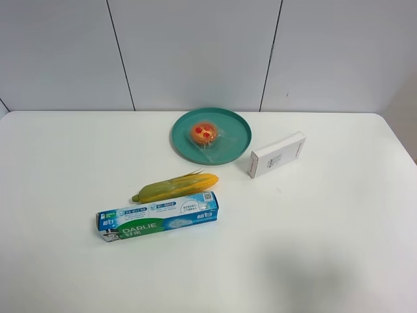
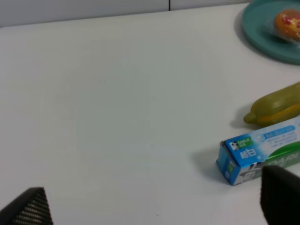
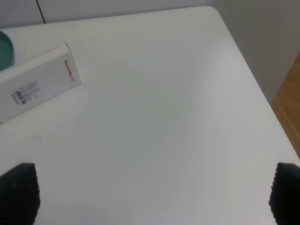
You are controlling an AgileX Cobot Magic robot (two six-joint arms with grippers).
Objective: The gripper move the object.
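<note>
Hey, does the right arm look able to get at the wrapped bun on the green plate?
Probably yes. The bun lies uncovered on the plate, nothing over it. The white box sits beside the plate on that arm's side, low and apart. The right gripper has open jaws.

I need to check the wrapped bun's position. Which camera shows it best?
The exterior high view: the small round orange-brown bun in clear plastic sits whole on the teal round plate. The left wrist view catches it blurred at the frame's edge; the right wrist view misses it.
</note>
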